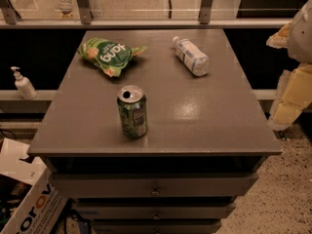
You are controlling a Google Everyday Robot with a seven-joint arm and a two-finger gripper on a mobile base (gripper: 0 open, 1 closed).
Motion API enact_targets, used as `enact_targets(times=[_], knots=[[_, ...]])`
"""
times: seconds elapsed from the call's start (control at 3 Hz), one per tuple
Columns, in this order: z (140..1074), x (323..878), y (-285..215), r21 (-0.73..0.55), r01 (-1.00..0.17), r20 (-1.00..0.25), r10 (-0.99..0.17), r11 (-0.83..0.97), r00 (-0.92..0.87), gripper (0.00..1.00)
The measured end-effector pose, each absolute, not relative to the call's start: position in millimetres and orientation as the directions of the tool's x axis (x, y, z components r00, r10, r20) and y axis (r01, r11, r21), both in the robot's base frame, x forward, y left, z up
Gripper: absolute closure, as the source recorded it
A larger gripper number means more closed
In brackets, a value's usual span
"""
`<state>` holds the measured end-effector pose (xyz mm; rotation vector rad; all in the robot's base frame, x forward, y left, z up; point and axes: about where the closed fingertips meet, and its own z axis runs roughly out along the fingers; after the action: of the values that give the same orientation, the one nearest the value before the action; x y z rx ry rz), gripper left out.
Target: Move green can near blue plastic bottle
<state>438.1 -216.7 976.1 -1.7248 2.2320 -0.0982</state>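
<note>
The green can (132, 112) stands upright near the front middle of the grey table top (195, 121), its silver top with the opening facing up. The blue plastic bottle (191, 56) lies on its side at the back right of the table, white cap pointing to the back left. My gripper (282, 113) hangs at the right edge of the view, beside the table's right side and off its top, well to the right of the can and apart from both objects.
A flat green snack bag (108, 55) lies at the back left of the table. A white pump dispenser (22, 84) stands on a ledge to the left. Drawers (155, 188) sit below the table top. A cardboard box (29, 204) is on the floor at the lower left.
</note>
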Motion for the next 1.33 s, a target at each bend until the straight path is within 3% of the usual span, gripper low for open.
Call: enact_targets(times=[0.67, 1.33], knots=[[963, 449, -212, -0.238, -0.928, -0.249, -0.942, 0.285, -0.225, 0.00], [905, 468, -206, -0.153, -0.943, -0.482, -0.855, 0.295, -0.190, 0.00]])
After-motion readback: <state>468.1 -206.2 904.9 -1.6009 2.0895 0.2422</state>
